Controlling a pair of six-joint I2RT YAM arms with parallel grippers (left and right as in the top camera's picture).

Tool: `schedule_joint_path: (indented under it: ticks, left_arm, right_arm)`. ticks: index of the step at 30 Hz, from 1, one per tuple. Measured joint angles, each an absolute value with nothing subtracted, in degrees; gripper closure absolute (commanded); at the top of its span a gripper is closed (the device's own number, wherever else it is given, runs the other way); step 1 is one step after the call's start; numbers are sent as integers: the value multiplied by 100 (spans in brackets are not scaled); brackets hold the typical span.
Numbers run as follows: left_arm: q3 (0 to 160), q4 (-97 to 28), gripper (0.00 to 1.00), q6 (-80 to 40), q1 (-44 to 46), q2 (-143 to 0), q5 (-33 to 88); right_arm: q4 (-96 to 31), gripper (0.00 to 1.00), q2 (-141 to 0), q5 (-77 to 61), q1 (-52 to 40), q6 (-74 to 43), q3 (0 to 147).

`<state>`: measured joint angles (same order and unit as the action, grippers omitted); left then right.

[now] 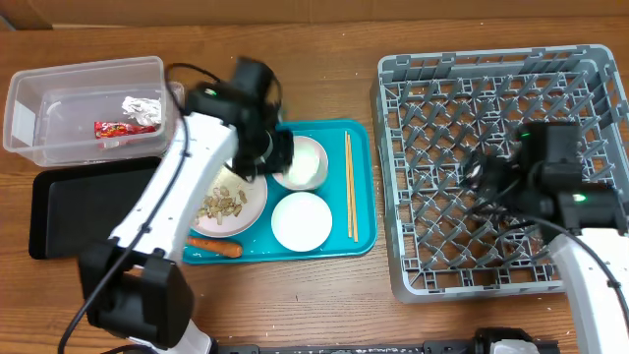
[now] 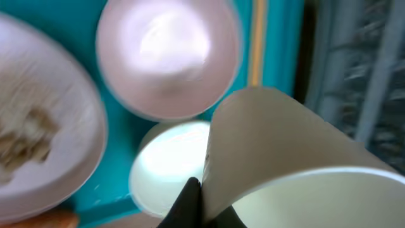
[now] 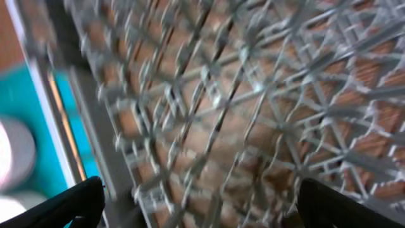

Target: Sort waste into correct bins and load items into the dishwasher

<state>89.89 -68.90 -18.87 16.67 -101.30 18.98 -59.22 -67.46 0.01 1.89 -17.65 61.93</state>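
The left jaws are pinching the wall of the small white cup, with one dark finger showing against its side, and are holding it above the teal tray. The right jaws are standing spread wide with nothing between them, hovering over the dish rack.

Under the cup, the far bowl and the near bowl are sitting on the tray beside the plate of food scraps. The chopsticks are lying along its right side and the carrot at its front edge. Off to the left, the clear tub is holding the foil ball and red wrapper, with the black tray just in front of it.

A grip on one thin wall is looking risky — the cup could swing or slip on the way across and drop onto the bowls. Both arms are standing well clear of each other.

The wooden worktop is filling the overhead view — nothing of the room is showing.
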Motion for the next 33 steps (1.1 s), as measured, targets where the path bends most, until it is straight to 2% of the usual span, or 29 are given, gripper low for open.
schedule_joint_path:
  ticks: [3, 5, 9, 14, 25, 33]
  left_arm:
    - [9070, -6261, 96, -1745, 1367, -10130, 3122]
    - [9065, -5850, 96, -1688, 1313, -10132, 3922]
    - [9065, -5144, 96, -1627, 1400, -10154, 5343]
    - [9065, -4644, 96, -1612, 1695, -10326, 6764]
    - [9063, -4598, 96, -1614, 2156, -10514, 7422]
    - [9063, -4259, 96, -1852, 2311, -10514, 7542]
  right_arm:
    - [-5568, 0, -6755, -939, 707, -1385, 6211]
    - [-5524, 0, -6801, -2078, 869, -803, 6226]
    - [-5747, 0, -7004, -4348, 847, 464, 6237]
    - [-5586, 0, -7244, -5924, 676, 1262, 6237]
    - [-4853, 0, -7288, -7505, 633, 1632, 6243]
    - [-4718, 0, -7288, -7872, 637, 1653, 6246]
